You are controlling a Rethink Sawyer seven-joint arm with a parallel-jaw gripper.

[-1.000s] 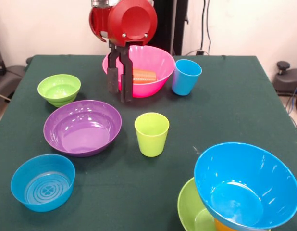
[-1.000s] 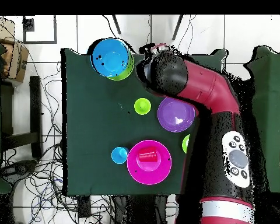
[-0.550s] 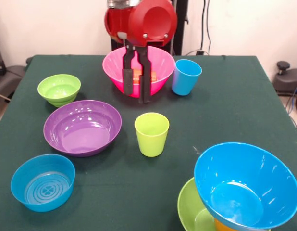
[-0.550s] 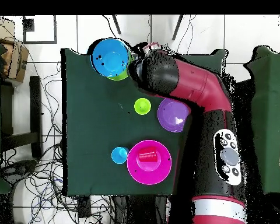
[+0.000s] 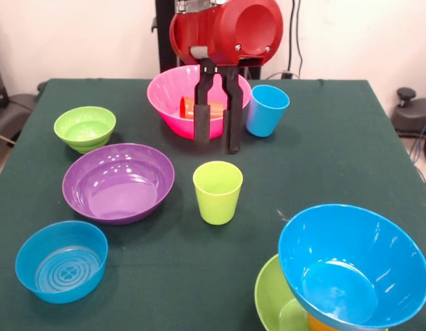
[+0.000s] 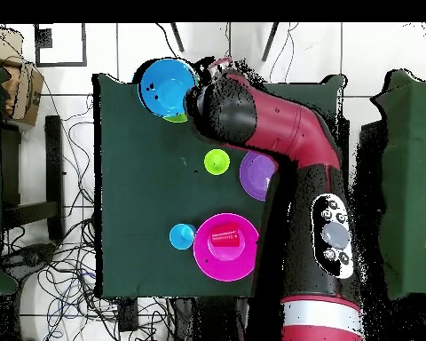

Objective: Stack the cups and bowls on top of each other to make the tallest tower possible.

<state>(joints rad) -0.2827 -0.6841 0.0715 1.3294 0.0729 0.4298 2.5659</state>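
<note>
The red arm's tool (image 5: pixel 218 143) is hanging above the green bench (image 5: pixel 323 138), its two dark fingers spread apart and holding nothing, in front of the large pink bowl (image 5: pixel 168 103) with the red cup (image 5: pixel 187 107) lying inside it. The tower (image 5: pixel 351 276) is sitting at the near corner, the large blue bowl (image 5: pixel 354 262) tilting in the large lime green bowl (image 5: pixel 271 300), while the lime green cup (image 5: pixel 217 192) is standing upright mid-bench beside the purple bowl (image 5: pixel 118 181).
</note>
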